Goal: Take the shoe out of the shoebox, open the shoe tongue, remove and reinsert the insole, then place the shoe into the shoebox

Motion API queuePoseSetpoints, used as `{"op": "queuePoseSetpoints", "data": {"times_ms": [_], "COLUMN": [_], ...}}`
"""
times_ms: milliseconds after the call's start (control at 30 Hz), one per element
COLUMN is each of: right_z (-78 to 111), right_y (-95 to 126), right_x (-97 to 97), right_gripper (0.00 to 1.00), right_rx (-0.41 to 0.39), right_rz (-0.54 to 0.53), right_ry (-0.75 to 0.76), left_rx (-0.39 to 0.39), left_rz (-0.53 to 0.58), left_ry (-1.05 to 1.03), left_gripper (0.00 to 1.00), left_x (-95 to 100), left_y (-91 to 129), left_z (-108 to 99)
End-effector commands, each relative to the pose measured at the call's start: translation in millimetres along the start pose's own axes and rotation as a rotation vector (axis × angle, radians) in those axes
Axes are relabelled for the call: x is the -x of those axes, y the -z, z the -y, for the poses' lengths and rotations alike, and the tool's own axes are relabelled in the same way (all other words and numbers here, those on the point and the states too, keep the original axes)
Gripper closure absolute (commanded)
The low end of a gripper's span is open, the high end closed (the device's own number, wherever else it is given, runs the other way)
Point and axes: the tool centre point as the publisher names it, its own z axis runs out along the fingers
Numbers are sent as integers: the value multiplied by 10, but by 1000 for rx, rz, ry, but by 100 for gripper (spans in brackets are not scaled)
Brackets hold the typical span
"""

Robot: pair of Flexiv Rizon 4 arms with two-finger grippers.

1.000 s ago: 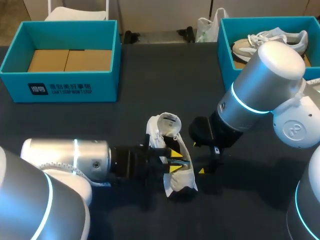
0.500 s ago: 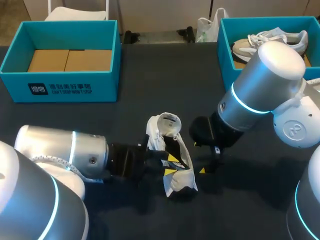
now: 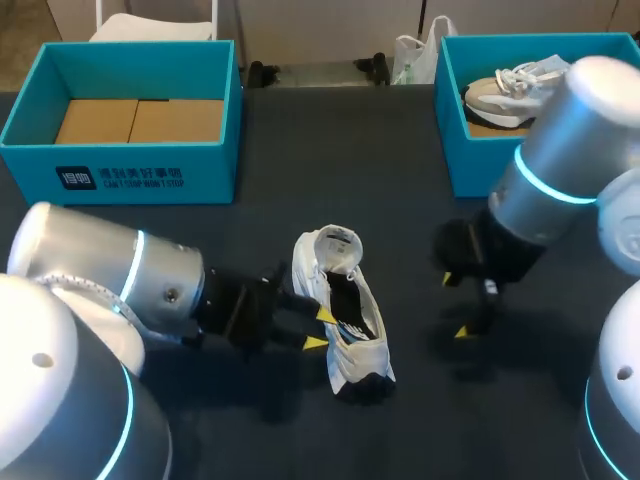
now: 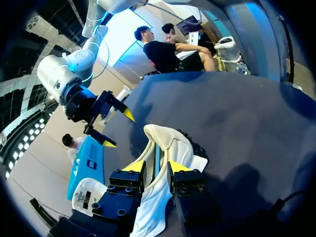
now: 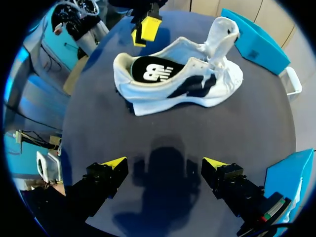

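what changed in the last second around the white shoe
The left gripper drew back from over the shoe's opening toward its own side and now sits open beside the shoe. The right gripper swung away from the shoe to the right, open over the table. The shoe itself stayed where it lay.
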Motion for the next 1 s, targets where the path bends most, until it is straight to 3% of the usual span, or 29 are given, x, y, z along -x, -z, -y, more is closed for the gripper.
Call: {"op": "queuePoseSetpoints", "data": {"times_ms": [33,367,767,833,933,1000], "right_z": [155,157,157,157,157,280], "right_y": [310,319,319,319,319,393], "right_x": [-69,-70,-70,-70,-70,-80], "right_gripper": [0,0,0,0,0,0], "right_rx": [16,22,22,22,22,38], "right_rz": [5,2,2,2,2,11], "right_ry": [4,1,1,1,1,14], "left_rx": [-1,-4,60,74,113,142], "left_rz": [-179,-419,-729,-785,-868,-962], "left_ry": [-12,-55,-193,-203,-233,-249], "left_gripper": [73,74,76,80,100,100], "left_x": [55,177,260,261,264,258], "left_y": [252,588,944,994,1059,1117], "left_z": [76,82,-26,-47,-85,-119]}}
